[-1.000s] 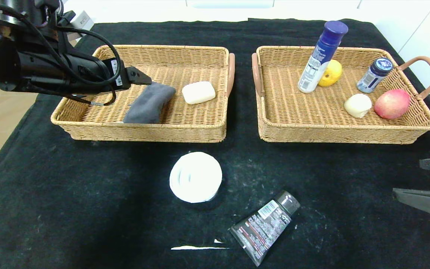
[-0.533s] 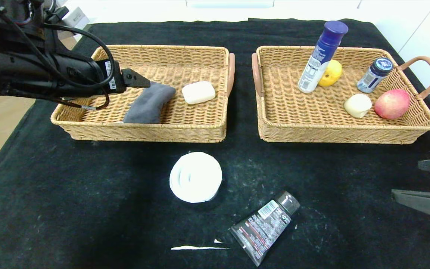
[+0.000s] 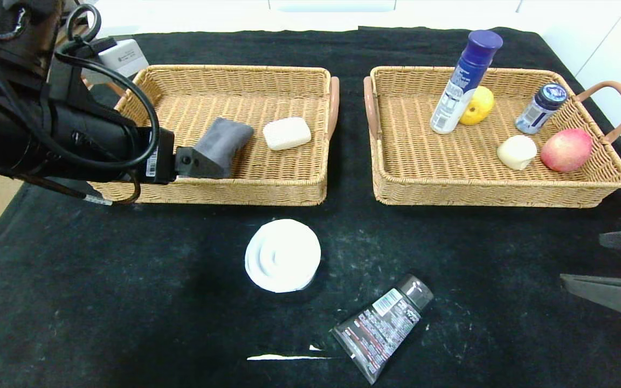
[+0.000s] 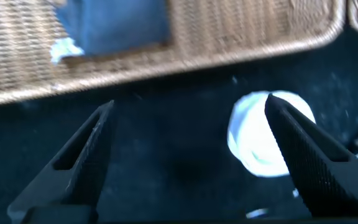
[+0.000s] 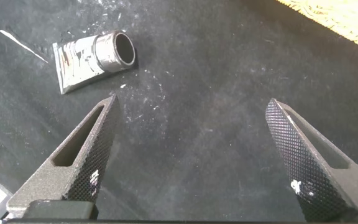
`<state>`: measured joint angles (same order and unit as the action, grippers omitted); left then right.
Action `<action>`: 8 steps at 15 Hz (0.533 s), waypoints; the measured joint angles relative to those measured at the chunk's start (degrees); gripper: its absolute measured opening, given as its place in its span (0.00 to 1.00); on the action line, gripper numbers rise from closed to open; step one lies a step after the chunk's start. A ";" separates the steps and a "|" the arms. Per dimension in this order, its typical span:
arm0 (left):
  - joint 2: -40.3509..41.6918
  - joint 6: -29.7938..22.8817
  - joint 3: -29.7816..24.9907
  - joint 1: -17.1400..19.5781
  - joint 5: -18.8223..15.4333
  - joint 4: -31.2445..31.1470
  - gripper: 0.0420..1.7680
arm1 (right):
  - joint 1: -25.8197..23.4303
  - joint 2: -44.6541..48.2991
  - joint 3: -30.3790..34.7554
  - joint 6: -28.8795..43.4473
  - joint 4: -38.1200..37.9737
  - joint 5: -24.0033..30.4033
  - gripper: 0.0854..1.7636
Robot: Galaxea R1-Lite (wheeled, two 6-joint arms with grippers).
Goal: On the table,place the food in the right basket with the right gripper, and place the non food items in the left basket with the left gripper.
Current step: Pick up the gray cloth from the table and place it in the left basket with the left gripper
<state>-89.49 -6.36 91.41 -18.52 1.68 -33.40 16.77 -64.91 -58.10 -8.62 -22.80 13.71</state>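
Over the left basket's (image 3: 246, 191) near-left rim, left gripper (image 4: 188, 134) hung released; grey cloth (image 3: 219, 146) inside. Coiled roll (image 3: 282, 255), black tube (image 3: 381, 326) on tabletop (image 3: 100, 302) (right gripper (image 5: 191, 134) splayed, near right).

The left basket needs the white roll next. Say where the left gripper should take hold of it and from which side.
The white roll lies flat on the table, a low round disc with open cloth around it. The open left gripper would best come straight down and pinch it across its outer edge, probably across the middle.
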 joint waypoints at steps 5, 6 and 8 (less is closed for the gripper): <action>0.05 0.17 0.05 -4.96 2.04 -7.34 0.97 | -0.02 -0.05 0.02 -0.02 0.00 0.00 0.97; -0.30 0.13 0.07 -5.79 3.00 -8.85 0.97 | -0.02 -0.05 0.02 0.00 0.00 0.00 0.97; -1.30 -0.07 0.22 -6.75 3.41 -11.28 0.97 | 0.00 -0.05 0.06 -0.02 0.00 0.06 0.97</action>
<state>-90.80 -6.44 91.62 -25.27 5.10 -44.68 16.77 -64.96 -58.04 -8.64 -22.80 13.78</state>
